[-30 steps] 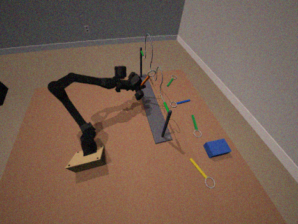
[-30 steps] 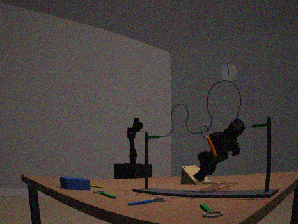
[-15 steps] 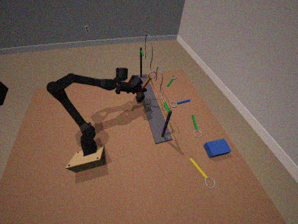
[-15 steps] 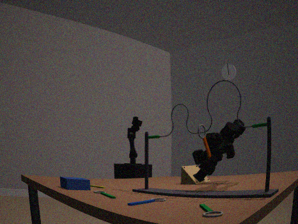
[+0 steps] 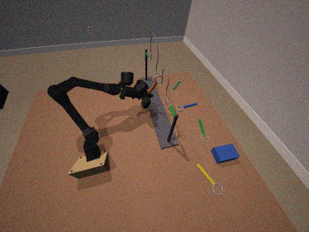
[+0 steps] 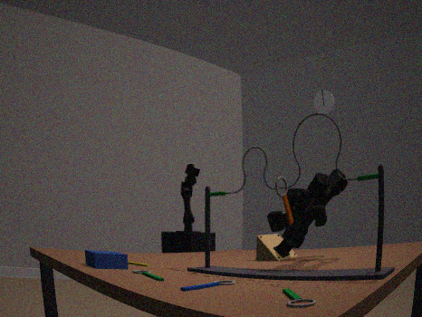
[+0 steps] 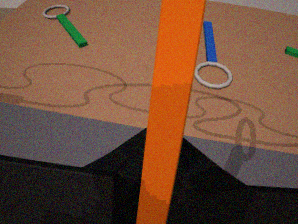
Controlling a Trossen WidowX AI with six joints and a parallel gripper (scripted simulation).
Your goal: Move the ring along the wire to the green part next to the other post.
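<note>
My gripper (image 5: 148, 94) (image 6: 290, 219) (image 7: 158, 136) is shut on the orange handle (image 5: 152, 88) (image 6: 287, 206) (image 7: 175, 70). The handle slopes up to the ring (image 5: 154, 78) (image 6: 282, 177), which is around the thin grey wire (image 5: 158, 56) (image 6: 318, 114) in the dip between the tall hump and the small hump. Whether ring and wire touch is too small to tell. One green part (image 5: 147, 55) (image 6: 368, 177) is by the far post (image 5: 146, 66) (image 6: 380, 217); the other green part (image 5: 172, 111) (image 6: 218, 194) is by the near post (image 5: 173, 127) (image 6: 207, 226). The ring is out of the wrist view.
A dark base plate (image 5: 163, 128) (image 6: 317, 273) carries the posts. Beyond it lie a blue-handled ring (image 5: 190, 105) (image 6: 199, 286) (image 7: 210, 42), two green-handled rings (image 5: 177, 85) (image 5: 201, 126), a yellow-handled ring (image 5: 205, 174) and a blue block (image 5: 225, 153) (image 6: 106, 260).
</note>
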